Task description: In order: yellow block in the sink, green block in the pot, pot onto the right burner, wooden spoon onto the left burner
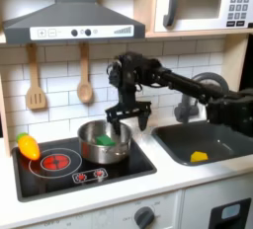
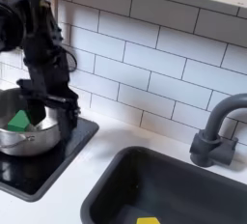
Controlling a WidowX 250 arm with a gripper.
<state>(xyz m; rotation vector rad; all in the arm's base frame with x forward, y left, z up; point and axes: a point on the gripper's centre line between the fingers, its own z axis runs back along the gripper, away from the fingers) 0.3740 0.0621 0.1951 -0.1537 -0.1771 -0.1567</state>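
Two blocks placed, claw spread at the pot

Hangs with fingers spread wide and gripping nothing: gripper [image 1: 122, 120], seen in both exterior views [image 2: 48, 107], fingertips pointing down. Sits at the rear rim of the pot [image 1: 105, 146], with one finger dipping inside by the back wall. Holds the green block [image 1: 103, 138] inside, toward the first exterior view's left half of the bowl; shows the same green block [image 2: 20, 122] against the near wall of the pot [image 2: 24, 141] in the second exterior view.

Rests on the stovetop's burner at the first exterior view's right, rim close to the black cooktop's right edge. Leaves the red-ringed burner [image 1: 58, 160] at the first exterior view's left bare, with an orange-yellow-green toy vegetable [image 1: 29, 146] just beyond its left edge.

Hang on the wall [image 1: 59, 75] behind, well above the burners: wooden spoon [image 1: 85, 77] and, further to the first exterior view's left, slotted wooden spatula [image 1: 36, 82].

Lies in the sink [image 1: 178, 146] at the first exterior view's right, near the front wall: yellow block [image 1: 199, 156]. Peeks up at the bottom frame edge of the second exterior view: same yellow block [image 2: 148, 220], within the sink [image 2: 116, 180], faucet [image 2: 217, 131] standing at the back rim.
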